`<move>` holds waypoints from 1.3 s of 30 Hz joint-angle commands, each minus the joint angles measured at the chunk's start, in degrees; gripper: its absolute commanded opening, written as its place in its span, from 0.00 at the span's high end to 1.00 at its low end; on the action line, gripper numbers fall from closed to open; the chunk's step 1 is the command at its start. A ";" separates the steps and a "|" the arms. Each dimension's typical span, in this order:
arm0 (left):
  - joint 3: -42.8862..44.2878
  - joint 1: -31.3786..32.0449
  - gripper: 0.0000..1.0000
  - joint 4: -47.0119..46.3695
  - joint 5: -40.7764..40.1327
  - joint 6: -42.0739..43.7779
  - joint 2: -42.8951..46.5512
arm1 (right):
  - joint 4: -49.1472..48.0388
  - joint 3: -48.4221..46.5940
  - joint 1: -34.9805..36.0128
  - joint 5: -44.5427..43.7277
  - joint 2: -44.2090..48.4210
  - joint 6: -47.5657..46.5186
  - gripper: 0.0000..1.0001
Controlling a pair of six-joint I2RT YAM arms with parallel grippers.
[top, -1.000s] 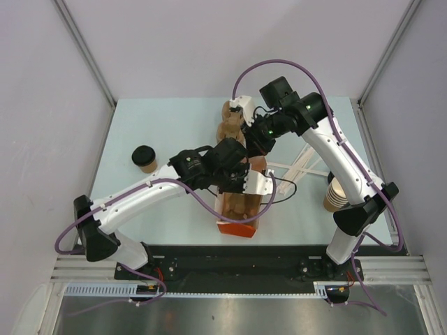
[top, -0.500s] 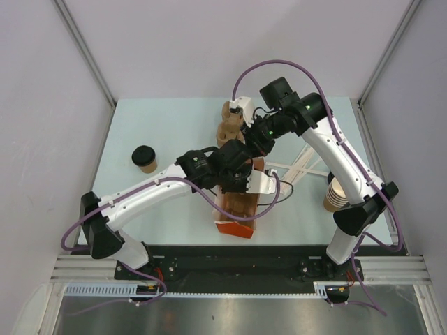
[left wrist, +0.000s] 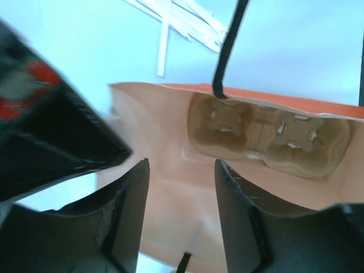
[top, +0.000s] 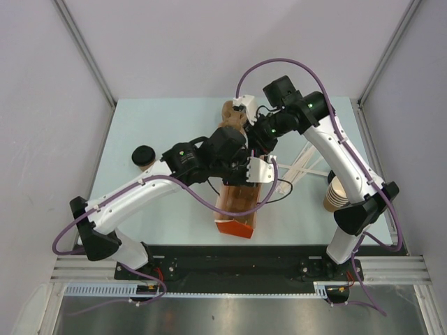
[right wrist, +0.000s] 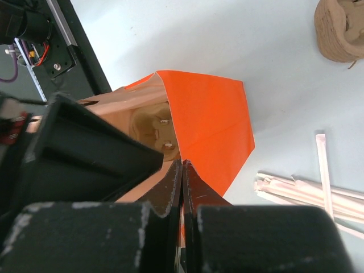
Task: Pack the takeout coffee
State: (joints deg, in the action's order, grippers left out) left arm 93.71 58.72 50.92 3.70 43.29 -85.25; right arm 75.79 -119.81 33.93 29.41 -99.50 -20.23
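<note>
The coffee cup (top: 143, 157), black lid on, stands by itself on the tabletop (top: 174, 125) at the left of the overhead view, well apart from the orange paper bag (top: 236, 202) in the middle, so it is not yet packed. The right pincer (right wrist: 182, 170) is pinched tight on the bag's rim and holds the mouth agape. The left pincer (left wrist: 181, 210) hangs at that mouth with its jaws parted and nothing between them. Deep in the bag lies a pulp carrier (left wrist: 267, 133) with both pockets bare. The step in hand looks like fetching the cup. To do it well, the left arm should back out without snagging the black handle (left wrist: 227, 51), grip the cup on its paper wall below the lid, carry it upright and lower it straight into one pocket while the right grip steadies the bag. By count there are one lidded cup, one bag, one carrier inside it, more pulp carrier (right wrist: 341, 28) at the upper middle (how many I cannot tell), one stack of lidless cups (top: 335, 194) at the right, and a loose heap of wrapped straws (right wrist: 301, 190), too tangled to number.
</note>
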 commanded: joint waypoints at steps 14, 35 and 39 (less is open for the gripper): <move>11.85 -11.04 0.00 -0.11 13.25 -10.14 18.19 | -0.82 -3.32 -2.20 0.74 -3.50 0.28 1.00; -10.75 -66.89 0.00 -11.47 23.82 -35.11 7.75 | -1.34 -5.87 -4.49 0.65 -7.28 0.37 1.00; -5.57 -66.98 0.00 -3.56 18.63 -33.80 0.19 | -1.35 -6.05 -4.84 0.48 -7.28 0.72 1.00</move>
State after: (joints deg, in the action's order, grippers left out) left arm 83.83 -8.34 45.89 26.98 10.90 -80.95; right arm 75.37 -122.91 29.65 29.39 -106.65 -20.10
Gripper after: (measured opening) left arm 0.996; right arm 0.009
